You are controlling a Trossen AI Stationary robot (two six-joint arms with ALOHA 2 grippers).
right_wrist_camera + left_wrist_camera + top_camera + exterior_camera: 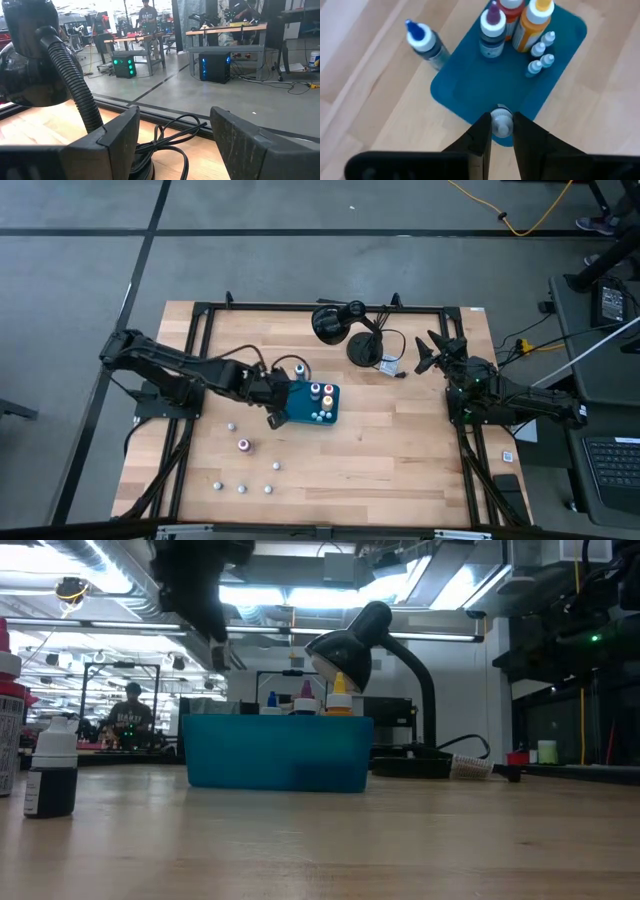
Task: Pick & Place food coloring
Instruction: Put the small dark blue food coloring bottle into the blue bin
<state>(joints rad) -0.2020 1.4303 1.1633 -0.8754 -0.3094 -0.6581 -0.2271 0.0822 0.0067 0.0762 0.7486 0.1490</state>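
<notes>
The left tool (501, 131) grips one small food coloring bottle (501, 122) above the teal tray (299, 416) edge. Several bottles stand inside; others remain scattered on the surface (400, 460). The right tool (172, 140) waits open beside the lamp (340, 325).

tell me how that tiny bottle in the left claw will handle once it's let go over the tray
The tiny bottle pinched in the left claw looks light and rigid. Being narrow and round, it will probably tip and roll on the teal tray if dropped, not set upright.
</notes>
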